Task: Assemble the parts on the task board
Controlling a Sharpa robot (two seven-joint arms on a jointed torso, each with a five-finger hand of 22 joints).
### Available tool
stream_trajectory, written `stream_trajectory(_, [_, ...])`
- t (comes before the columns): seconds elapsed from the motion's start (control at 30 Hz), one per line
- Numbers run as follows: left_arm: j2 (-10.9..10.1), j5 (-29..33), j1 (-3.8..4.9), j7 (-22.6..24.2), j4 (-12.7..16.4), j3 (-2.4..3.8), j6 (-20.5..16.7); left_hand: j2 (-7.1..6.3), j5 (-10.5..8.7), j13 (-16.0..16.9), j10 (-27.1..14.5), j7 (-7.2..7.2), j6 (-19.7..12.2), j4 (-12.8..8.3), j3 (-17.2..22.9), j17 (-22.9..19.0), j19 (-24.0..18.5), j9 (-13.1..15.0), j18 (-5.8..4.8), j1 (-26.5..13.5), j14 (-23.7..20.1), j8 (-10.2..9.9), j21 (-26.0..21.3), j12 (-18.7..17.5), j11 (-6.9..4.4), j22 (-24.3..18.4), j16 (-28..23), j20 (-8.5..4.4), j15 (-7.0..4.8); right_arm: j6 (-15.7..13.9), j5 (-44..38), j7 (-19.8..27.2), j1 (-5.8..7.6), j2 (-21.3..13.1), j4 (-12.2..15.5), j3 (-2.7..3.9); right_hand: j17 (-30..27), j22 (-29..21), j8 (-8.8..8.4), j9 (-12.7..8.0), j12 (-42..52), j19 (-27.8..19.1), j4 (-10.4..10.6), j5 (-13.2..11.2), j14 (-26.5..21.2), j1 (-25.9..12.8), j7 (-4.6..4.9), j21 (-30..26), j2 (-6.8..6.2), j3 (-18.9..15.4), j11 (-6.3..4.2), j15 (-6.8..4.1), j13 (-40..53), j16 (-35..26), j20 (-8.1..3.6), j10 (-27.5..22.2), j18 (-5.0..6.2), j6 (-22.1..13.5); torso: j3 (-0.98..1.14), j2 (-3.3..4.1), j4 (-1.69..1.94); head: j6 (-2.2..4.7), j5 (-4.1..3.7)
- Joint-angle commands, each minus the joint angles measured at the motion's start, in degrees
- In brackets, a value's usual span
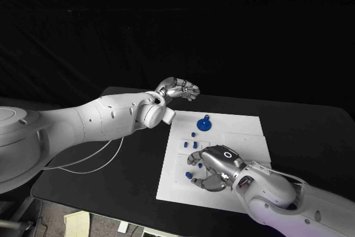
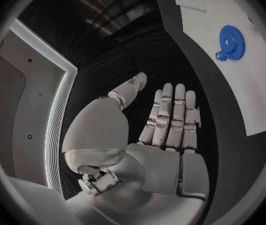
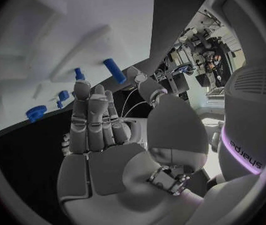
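Item: parts, small blue pieces on the task board [image 1: 248,125] at frame centre, largest a gear [image 1: 204,125] toward its upper edge; likely light, rigid, slick plastic, best pinched at the rim. Right hand [image 1: 212,168] released over the lower-left pegs [image 1: 194,144], leaving both in view; left hand [image 1: 178,88] released, upper centre, off the board

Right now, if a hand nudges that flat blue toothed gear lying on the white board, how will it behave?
The flat blue toothed gear looks like rigid plastic, so it probably stays stiff and feels light. Lying flat on the smooth white task board, it would likely slide rather than roll. Its thin profile may make pinching it awkward.
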Motion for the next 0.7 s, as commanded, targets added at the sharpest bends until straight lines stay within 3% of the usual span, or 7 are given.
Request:
stream_trajectory(0.03, [0.01,0.00,0.08,0.45,0.02,0.06,0.65,0.48,-0.34,-0.10,-0.42,-0.02,-0.29,0.04,-0.31,0.08,-0.24,-0.08,0.41,0.10,-0.03,0.38,-0.36,0.09,-0.16,0.09,-0.30,0.34,0.43,0.12,18.16,3.86,1.56,-1.86,0.54,1.03,-0.11,0.41,0.25,0.01,0.52,-0.10,0.43,0.38,-0.28,0.15,-0.27,-0.26,0.59,-0.16,-0.35,0.06,-0.04,0.24,0.31,1.18,1.78,0.43,-0.01,-0.03,-0.04,0.60,-0.60])
stream_trajectory(0.23, [-0.40,0.04,0.07,0.46,-0.17,0.05,0.67,0.48,-0.35,-0.12,-0.42,-0.02,-0.29,0.08,-0.33,0.13,-0.25,-0.08,0.39,0.06,-0.02,0.38,-0.39,0.10,-0.15,0.11,-0.33,0.35,0.44,6.18,29.77,4.39,4.93,-6.92,1.32,3.20,-0.35,0.58,1.82,1.25,5.98,-1.40,-0.82,1.12,-1.24,-1.98,-1.28,-0.82,4.19,-3.68,-2.21,-1.73,2.42,-0.30,0.82,4.81,1.78,2.43,0.06,-0.10,-0.20,1.89,-2.03])
stream_trajectory(0.33, [-0.55,0.14,0.05,0.50,-0.24,0.04,0.66,0.48,-0.36,-0.13,-0.41,-0.02,-0.29,0.10,-0.35,0.15,-0.26,-0.08,0.39,0.02,-0.01,0.39,-0.40,0.11,-0.15,0.12,-0.35,0.36,0.44,11.58,33.59,3.18,7.29,-9.11,-0.83,3.23,-0.44,0.52,1.82,1.84,11.97,-1.45,-0.76,1.44,-1.31,-2.63,-1.55,-1.04,4.86,-5.35,-3.46,-3.21,6.10,-0.49,0.90,6.84,1.78,2.09,0.11,-0.14,-0.19,2.41,-2.96])
stream_trajectory(0.4, [-0.50,0.17,0.05,0.59,-0.39,0.04,0.65,0.48,-0.37,-0.13,-0.41,-0.02,-0.29,0.12,-0.36,0.17,-0.26,-0.08,0.38,0.00,0.00,0.39,-0.41,0.11,-0.15,0.13,-0.36,0.36,0.45,12.31,36.88,2.70,8.08,-9.84,-2.13,3.23,-0.37,0.50,2.00,2.04,15.35,-1.12,-0.21,1.79,-1.07,-3.60,-2.16,-0.95,5.68,-5.93,-4.05,-3.50,8.26,-0.35,0.90,8.93,1.78,2.44,0.09,-0.18,-0.16,2.59,-3.65])
stream_trajectory(0.47, [-0.41,0.23,0.03,0.63,-0.45,0.04,0.74,0.49,-0.38,-0.14,-0.41,-0.01,-0.29,0.15,-0.38,0.20,-0.26,-0.08,0.37,-0.05,0.00,0.40,-0.41,0.11,-0.15,0.14,-0.38,0.37,0.45,14.49,39.90,1.59,8.79,-11.04,-3.63,3.22,-0.35,0.25,1.81,2.41,26.12,-0.36,-1.00,3.68,-0.62,-4.37,-2.62,-1.08,6.88,-7.63,-5.42,-4.93,17.23,-0.45,0.23,6.62,1.78,2.69,0.04,-0.35,-0.29,3.03,-4.49])
stream_trajectory(0.57, [-0.13,0.41,-0.02,0.66,-0.82,0.03,0.88,0.50,-0.38,-0.15,-0.40,0.00,-0.31,0.18,-0.40,0.23,-0.26,-0.09,0.37,-0.10,0.01,0.39,-0.42,0.12,-0.15,0.16,-0.40,0.37,0.45,18.33,45.43,-1.23,9.86,-12.73,-5.34,3.21,-0.23,0.15,1.26,2.73,39.71,0.46,-1.13,3.52,0.10,-5.09,-3.60,-1.11,7.48,-8.33,-6.01,-5.37,29.36,-0.43,-0.21,2.46,1.78,2.82,0.06,-0.54,-0.43,3.47,-5.49])
stream_trajectory(0.7, [0.04,0.52,-0.20,0.66,-1.08,0.02,1.14,0.55,-0.38,-0.17,-0.40,0.01,-0.34,0.23,-0.43,0.28,-0.25,-0.10,0.37,-0.19,0.03,0.38,-0.44,0.13,-0.15,0.19,-0.43,0.37,0.45,23.23,50.58,-6.21,10.77,-14.96,-5.80,3.20,0.82,0.62,0.83,2.95,45.39,1.72,0.07,3.60,0.93,-6.50,-3.51,-0.26,8.50,-7.77,-6.14,-5.57,34.76,1.00,-0.66,1.55,1.78,2.78,0.27,-0.83,-0.59,3.69,-7.10])
